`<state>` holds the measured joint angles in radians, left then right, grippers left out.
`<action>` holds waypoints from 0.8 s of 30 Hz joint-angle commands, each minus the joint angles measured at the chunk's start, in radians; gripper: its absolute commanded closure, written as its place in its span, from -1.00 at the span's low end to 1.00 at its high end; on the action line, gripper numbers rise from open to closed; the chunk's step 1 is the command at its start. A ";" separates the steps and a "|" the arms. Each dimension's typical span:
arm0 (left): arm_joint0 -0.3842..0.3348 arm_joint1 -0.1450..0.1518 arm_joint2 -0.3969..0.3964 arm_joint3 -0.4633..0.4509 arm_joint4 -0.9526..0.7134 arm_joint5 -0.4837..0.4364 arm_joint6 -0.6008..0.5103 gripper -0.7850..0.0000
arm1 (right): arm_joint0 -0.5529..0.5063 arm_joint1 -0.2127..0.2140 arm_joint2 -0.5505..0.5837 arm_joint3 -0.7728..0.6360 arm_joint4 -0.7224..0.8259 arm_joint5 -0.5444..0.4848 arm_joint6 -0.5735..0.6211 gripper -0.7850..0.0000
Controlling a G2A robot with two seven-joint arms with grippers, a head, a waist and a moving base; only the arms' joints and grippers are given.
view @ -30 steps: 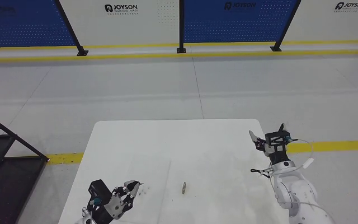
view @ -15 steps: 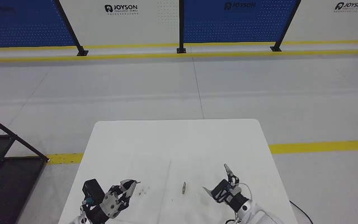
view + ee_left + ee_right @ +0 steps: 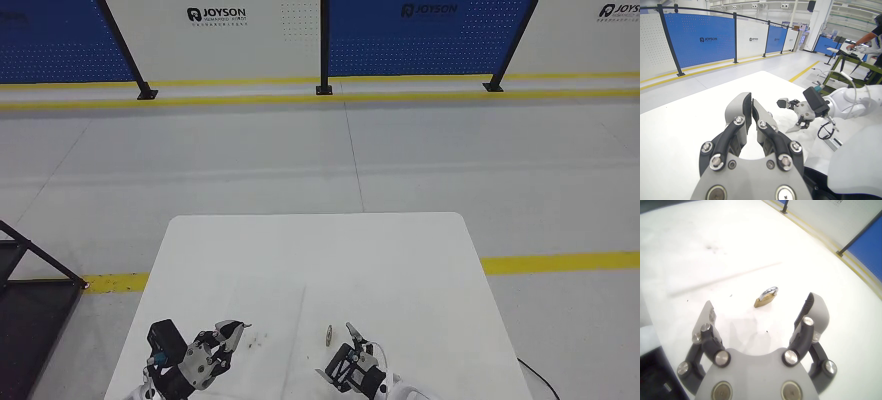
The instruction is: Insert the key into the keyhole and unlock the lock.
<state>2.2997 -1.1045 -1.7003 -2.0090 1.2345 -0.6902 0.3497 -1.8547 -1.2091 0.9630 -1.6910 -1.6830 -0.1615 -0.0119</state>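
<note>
Table [image 3: 300, 250] of plain white, described from its near edge outward. At that edge, the left gripper [image 3: 751, 102] is closed, its ribbed pads pressed together. A thin key is held between them, its end sticking out past the fingertips. Beside it, the right gripper [image 3: 335, 352] hangs low over the table, spread wide and empty. Just ahead of its open fingers lies the padlock [image 3: 765, 299], a small brass body with a silver shackle, touching neither gripper. Its keyhole cannot be made out. The padlock is probably rigid, dense for its size and smooth, so it may skid on the slick top. The flat brass faces look like the best place to pinch, leaving the shackle and keyhole end free. Beyond the table stand blue and white fence panels [image 3: 420, 35].
</note>
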 commanded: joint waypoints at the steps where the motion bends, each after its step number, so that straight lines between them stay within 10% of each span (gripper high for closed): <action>1: 0.000 0.000 0.000 0.000 0.000 0.000 0.000 1.00 | 0.012 -0.005 -0.012 0.017 0.025 0.026 0.000 -1.00; 19: 0.000 0.000 0.000 0.000 0.000 0.000 0.000 1.00 | 0.023 -0.008 -0.023 0.024 0.027 0.031 0.012 -1.00; 24: 0.000 0.000 0.000 0.000 0.000 0.000 0.000 1.00 | 0.033 -0.026 -0.065 0.030 0.046 0.166 0.026 -1.00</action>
<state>2.2997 -1.1046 -1.7003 -2.0090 1.2345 -0.6901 0.3497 -1.8208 -1.2314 0.9080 -1.6633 -1.6285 -0.0423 0.0181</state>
